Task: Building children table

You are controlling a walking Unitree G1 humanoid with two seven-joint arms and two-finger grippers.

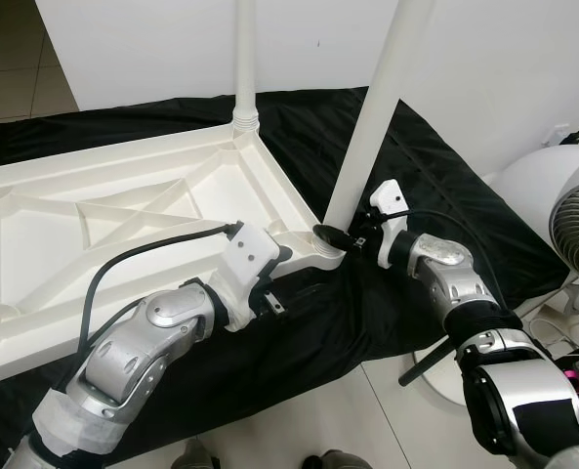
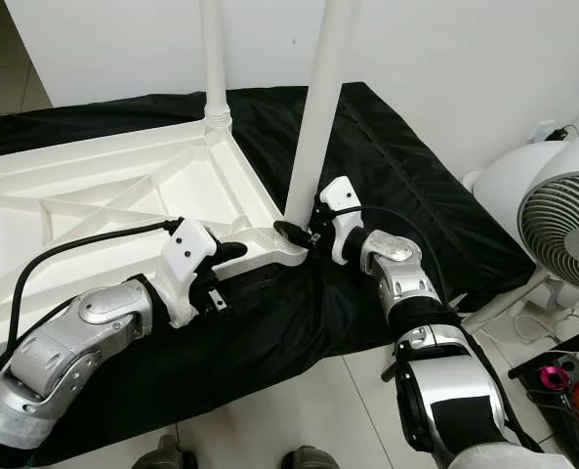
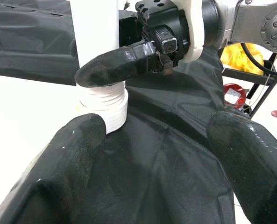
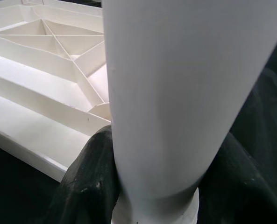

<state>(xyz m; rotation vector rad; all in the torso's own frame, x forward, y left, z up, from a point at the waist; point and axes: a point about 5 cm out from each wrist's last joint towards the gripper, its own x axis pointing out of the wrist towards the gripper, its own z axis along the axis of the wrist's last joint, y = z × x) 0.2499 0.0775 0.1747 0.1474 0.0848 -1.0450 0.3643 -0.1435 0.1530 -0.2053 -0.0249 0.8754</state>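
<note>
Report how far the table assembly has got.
Done: the upside-down white tabletop lies on the black cloth, with the far leg standing in its corner socket. In hand: the right pincer is shut on the near leg at its threaded base; the left pincer waits open beside that corner. Left: finishing this leg; other corners cannot be judged.

Table top point(image 1: 123, 210): white moulded plastic, ribbed underside, smooth with a low sheen. Near leg point(image 1: 377, 107): same white plastic, smooth, satin. Cloth point(image 1: 435, 186) beneath: black fabric, slightly shiny, creased. Right gripper point(image 1: 336, 237) fingers point(image 4: 89, 186): black, rubbery-looking, matt. Arm shells: brushed silver metal. Floor point(image 1: 367, 410): pale glossy tile.
</note>
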